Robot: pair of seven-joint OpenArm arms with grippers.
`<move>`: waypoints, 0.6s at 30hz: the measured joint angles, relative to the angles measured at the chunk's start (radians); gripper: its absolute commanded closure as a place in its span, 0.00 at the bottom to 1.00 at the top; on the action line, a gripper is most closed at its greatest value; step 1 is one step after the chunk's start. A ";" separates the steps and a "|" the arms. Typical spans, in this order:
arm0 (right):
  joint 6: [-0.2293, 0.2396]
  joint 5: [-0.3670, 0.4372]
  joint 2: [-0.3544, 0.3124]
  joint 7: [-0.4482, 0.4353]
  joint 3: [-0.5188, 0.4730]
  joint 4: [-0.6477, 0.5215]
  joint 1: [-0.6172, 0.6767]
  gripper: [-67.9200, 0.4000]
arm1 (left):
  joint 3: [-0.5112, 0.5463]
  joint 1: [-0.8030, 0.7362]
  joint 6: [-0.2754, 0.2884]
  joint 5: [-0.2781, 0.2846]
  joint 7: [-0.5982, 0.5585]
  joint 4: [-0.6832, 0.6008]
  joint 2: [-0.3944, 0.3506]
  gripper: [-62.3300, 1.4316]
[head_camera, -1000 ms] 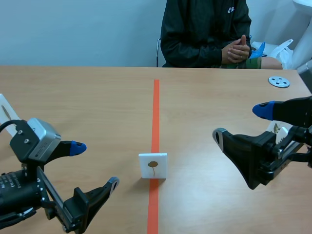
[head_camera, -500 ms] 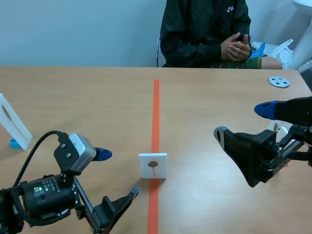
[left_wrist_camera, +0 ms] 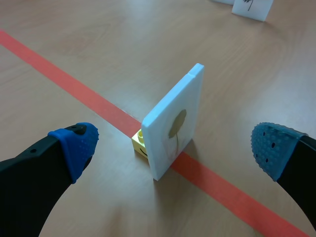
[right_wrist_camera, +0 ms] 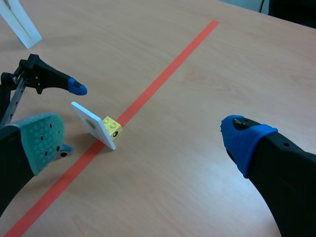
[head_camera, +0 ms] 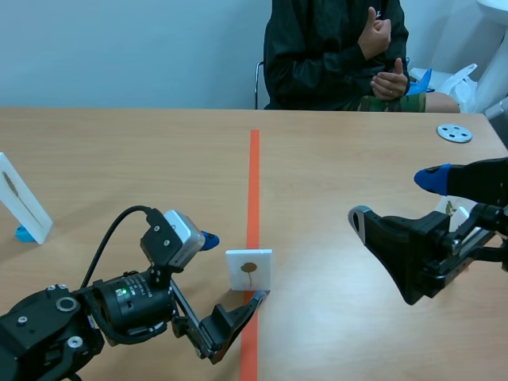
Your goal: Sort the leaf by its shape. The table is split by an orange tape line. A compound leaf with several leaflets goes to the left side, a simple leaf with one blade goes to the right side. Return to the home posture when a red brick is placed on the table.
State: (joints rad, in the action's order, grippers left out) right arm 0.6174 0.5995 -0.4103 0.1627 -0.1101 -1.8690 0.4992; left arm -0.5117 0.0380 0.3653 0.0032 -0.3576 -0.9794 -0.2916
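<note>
A small white card (head_camera: 249, 270) showing a single-blade leaf stands upright on the orange tape line (head_camera: 253, 175), propped by a yellow brick (left_wrist_camera: 139, 142) behind it. My left gripper (head_camera: 233, 268) is open, and its blue-padded fingers sit on either side of the card (left_wrist_camera: 173, 123) without touching it. In the right wrist view the card (right_wrist_camera: 91, 123) and its yellow brick (right_wrist_camera: 112, 128) lie ahead of my right gripper (right_wrist_camera: 143, 138), with the left gripper (right_wrist_camera: 70, 118) around the card. My right gripper (head_camera: 393, 198) hangs open over the right half of the table, with nothing between its fingers.
Another white card (head_camera: 20, 198) on a blue base stands at the far left. A further card (head_camera: 452, 210) shows behind the right arm. A grey disc (head_camera: 454, 132) lies at the back right. A person (head_camera: 333, 55) sits across the table with one hand raised.
My left arm has swung right until its open fingers flank the card. The right arm has not moved. The person has raised one hand.
</note>
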 measured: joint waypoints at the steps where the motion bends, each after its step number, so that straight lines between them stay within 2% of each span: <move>1: 0.000 0.000 0.000 0.000 0.000 0.000 0.000 0.00 | -0.010 0.008 -0.009 0.000 -0.001 0.008 0.003 0.00; 8: 0.000 0.000 0.000 0.000 0.000 0.000 0.000 0.00 | -0.059 0.077 -0.071 -0.003 -0.042 0.099 0.021 0.00; 18: -0.001 0.000 0.000 0.003 0.000 0.000 0.000 0.00 | -0.108 0.124 -0.073 -0.004 -0.082 0.189 0.043 0.00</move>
State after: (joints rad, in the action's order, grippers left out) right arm 0.6163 0.5999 -0.4103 0.1661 -0.1101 -1.8690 0.4992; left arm -0.6201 0.1616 0.2924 -0.0010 -0.4393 -0.7902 -0.2485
